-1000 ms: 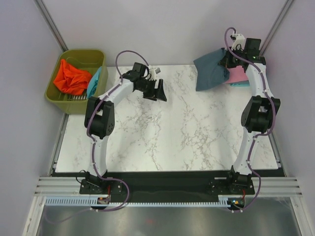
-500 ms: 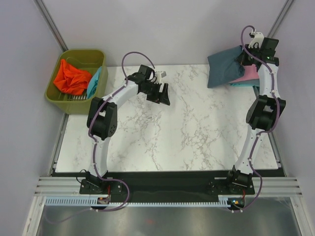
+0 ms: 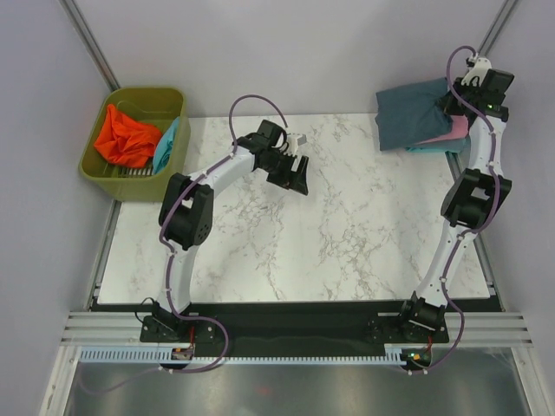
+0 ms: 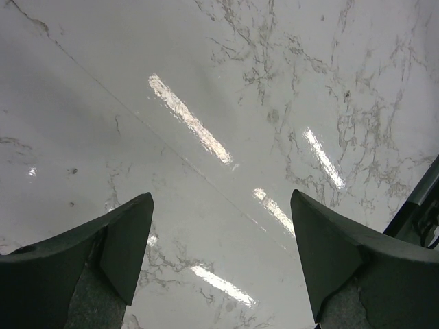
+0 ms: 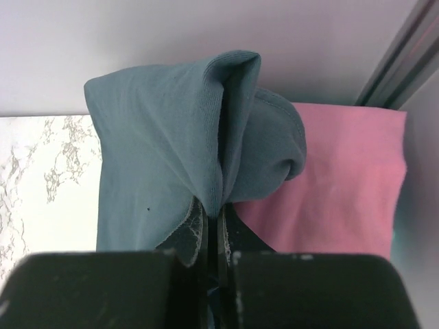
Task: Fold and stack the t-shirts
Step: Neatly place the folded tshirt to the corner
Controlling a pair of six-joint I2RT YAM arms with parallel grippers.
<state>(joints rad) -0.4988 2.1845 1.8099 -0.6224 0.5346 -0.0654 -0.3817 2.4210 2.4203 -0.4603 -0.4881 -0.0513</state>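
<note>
The right gripper (image 5: 218, 223), pinched on the slate t-shirt (image 3: 412, 117) at the table's (image 3: 347, 225) far right corner, should lay it flat and square, seemingly atop the pink t-shirt (image 5: 336, 185); the left gripper (image 4: 221, 205) hangs spread.

No readable text anywhere (labels, brands, numbers).

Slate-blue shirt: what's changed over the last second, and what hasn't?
The right gripper, shut on the slate-blue shirt, carried it right toward the far-right corner, over the pink shirt. The left gripper, open and empty, drifted right over the marble table. The orange-red shirt and teal shirt in the bin stayed put.
</note>
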